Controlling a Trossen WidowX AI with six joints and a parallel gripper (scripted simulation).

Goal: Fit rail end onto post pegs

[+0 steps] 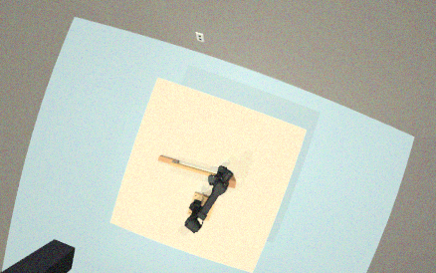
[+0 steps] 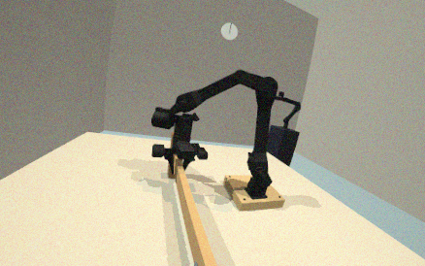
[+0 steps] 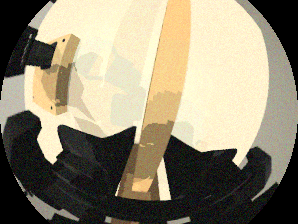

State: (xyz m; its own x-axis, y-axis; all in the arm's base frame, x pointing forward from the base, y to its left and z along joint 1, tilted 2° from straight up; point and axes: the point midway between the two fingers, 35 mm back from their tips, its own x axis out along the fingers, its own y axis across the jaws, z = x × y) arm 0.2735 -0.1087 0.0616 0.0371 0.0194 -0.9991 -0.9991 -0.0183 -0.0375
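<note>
Read from left to right in the top view, the bed rail [image 1: 190,167] starts at its far end on the left of the cream table [image 1: 140,209], where a pale strip lies along it; the footboard block and bracket there are too small to make out. The rail runs rightward and slightly down the frame to the gripper [image 1: 223,176], which sits over the near end. Further right, a sliver of wood shows past the gripper, probably the post, though the arm [image 1: 210,196] covers most of it.

In the exterior view the rail reaches from the bottom edge up to the gripper, and its end appears to meet an upright wooden piece just behind the fingers. To the right, the arm stands on a wooden base plate [image 2: 277,203].

In the wrist view the base plate lies at the left, and the rail rises from between the dark fingers in the middle. The claw is partly spread: its jaws stand off the rail's sides, pinching nothing, so the rail appears to rest on its own.

The rail looks stiff, light and long, so it should pivot easily at the bracket. The best hold is across its narrow sides near the post end, where lifting and pushing act almost straight along the pegs.
</note>
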